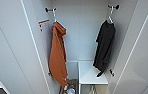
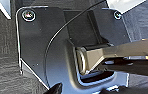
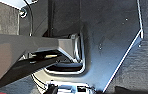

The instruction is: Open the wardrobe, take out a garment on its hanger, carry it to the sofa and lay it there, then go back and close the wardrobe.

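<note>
The wardrobe (image 1: 12, 50) stands with both doors swung wide, its interior facing the head camera. Inside, the garment (image 1: 104, 47), a limp black top, hangs on its white hanger (image 1: 110, 17) from a dark peg at the right, free of the back wall so it can be lifted off. An orange hooded garment (image 1: 57, 53) hangs from the matching peg at the left. Whether either arm's fingers are wide or narrow cannot be told; nothing is seen between them, and the black top's place relative to them cannot be judged.

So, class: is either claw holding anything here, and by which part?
It cannot be told. The limp black short-sleeved top hangs from its thin white hanger on the wardrobe hook.
</note>
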Robot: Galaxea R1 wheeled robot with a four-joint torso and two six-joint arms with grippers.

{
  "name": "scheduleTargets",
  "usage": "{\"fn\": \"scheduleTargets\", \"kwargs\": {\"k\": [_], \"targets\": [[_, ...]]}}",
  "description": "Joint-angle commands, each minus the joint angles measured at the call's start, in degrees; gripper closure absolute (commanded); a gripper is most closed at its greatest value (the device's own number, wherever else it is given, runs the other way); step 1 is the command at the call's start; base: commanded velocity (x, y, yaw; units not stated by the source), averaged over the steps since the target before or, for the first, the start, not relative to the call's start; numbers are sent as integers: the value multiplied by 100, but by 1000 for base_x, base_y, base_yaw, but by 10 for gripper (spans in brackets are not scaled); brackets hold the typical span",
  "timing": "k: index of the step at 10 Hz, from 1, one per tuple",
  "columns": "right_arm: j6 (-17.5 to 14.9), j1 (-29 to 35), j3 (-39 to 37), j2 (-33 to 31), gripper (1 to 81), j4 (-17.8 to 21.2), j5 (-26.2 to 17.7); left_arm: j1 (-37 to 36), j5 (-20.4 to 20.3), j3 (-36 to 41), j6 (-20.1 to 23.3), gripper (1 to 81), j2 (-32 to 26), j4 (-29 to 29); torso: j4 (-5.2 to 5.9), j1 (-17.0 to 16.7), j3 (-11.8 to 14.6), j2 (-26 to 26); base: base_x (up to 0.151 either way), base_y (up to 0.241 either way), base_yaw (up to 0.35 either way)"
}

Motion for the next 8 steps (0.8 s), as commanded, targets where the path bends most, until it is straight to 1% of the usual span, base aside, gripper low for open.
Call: {"fn": "scheduleTargets", "kwargs": {"k": [1,6,8], "targets": [[-10,101,14,20,10,-53,-337,-71,260,16,20,10,-43,35,0,0,0,0,88,0,0],[-19,127,14,29,10,-53,-337,-62,260,16,20,10,-61,26,0,-2,2,-2,93,0,0],[-89,136,6,11,10,-53,-337,-45,260,16,20,10,-52,18,0,-2,2,-2,94,0,0]]}}
